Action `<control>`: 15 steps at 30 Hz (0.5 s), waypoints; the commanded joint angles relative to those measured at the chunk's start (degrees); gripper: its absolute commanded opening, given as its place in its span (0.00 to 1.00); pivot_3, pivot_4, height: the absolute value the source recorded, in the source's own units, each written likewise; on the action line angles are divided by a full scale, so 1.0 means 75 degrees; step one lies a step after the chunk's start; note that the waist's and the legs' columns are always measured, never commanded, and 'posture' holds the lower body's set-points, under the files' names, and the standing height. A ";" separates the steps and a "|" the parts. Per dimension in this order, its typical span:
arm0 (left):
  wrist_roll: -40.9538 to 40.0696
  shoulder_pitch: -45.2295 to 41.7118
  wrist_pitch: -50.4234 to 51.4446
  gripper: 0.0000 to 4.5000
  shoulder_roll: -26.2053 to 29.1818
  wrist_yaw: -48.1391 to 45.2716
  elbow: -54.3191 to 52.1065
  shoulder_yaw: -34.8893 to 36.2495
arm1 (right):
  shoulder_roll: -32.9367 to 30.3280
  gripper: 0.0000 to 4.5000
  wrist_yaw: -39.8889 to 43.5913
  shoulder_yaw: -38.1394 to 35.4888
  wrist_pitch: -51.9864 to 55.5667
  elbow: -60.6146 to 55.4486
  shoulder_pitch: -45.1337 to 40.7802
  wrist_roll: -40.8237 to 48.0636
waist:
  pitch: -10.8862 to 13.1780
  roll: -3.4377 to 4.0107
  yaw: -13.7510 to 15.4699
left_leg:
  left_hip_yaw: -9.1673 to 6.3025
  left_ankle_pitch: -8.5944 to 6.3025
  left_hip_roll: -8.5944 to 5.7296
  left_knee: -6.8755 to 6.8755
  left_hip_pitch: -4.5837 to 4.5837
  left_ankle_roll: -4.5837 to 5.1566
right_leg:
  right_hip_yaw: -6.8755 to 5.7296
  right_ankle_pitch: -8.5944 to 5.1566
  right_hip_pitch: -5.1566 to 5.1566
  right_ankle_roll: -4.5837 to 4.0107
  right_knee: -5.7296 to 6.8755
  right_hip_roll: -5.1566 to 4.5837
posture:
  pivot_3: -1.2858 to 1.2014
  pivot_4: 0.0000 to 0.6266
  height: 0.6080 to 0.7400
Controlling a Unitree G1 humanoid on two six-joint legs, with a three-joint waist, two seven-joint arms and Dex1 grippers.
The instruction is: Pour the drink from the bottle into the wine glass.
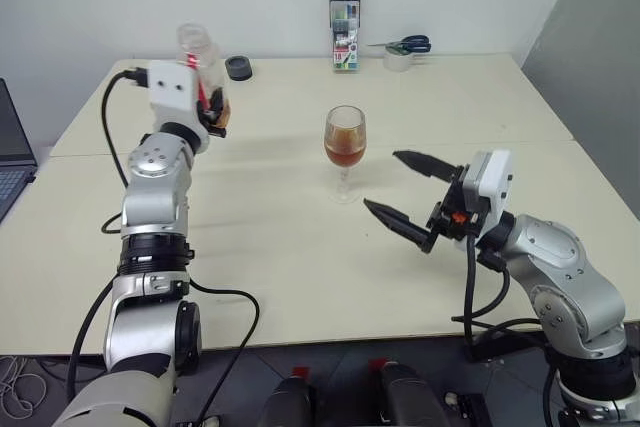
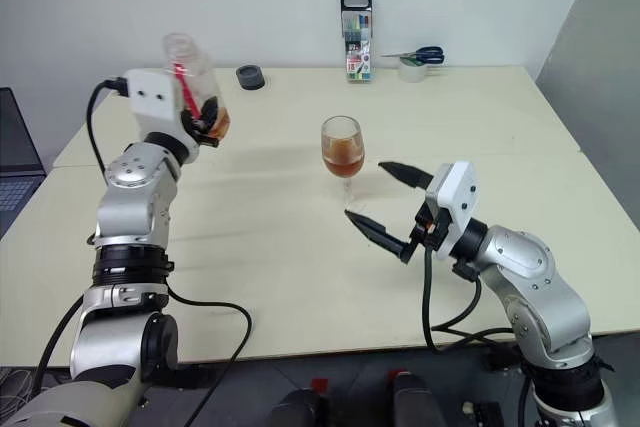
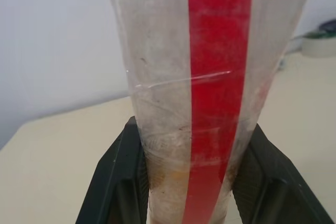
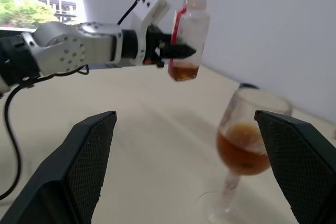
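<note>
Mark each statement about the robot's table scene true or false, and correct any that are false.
1. The left gripper holds the bottle upright above the table. True.
2. The wine glass is empty. False: amber drink fills the lower part of its bowl.
3. The right gripper is shut on the glass stem. False: its fingers are spread wide, short of the glass, and hold nothing.
4. A little drink remains at the bottom of the bottle. True.
5. The scissors lie beside the wine glass. False: they rest on a roll of tape at the table's far edge.
</note>
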 commanded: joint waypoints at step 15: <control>-0.0802 0.1333 -0.0690 0.37 -0.0198 -0.0289 0.0829 0.0358 | 0.0162 1.00 0.0326 0.0251 -0.0287 0.0265 -0.0225 -0.0079 | -0.0008 -0.0015 0.0030 | -0.0005 0.0001 -0.0001 -0.0001 0.0016 -0.0003 | -0.0006 0.0000 0.0017 0.0000 -0.0005 -0.0006 | 0.52 0.24 1.00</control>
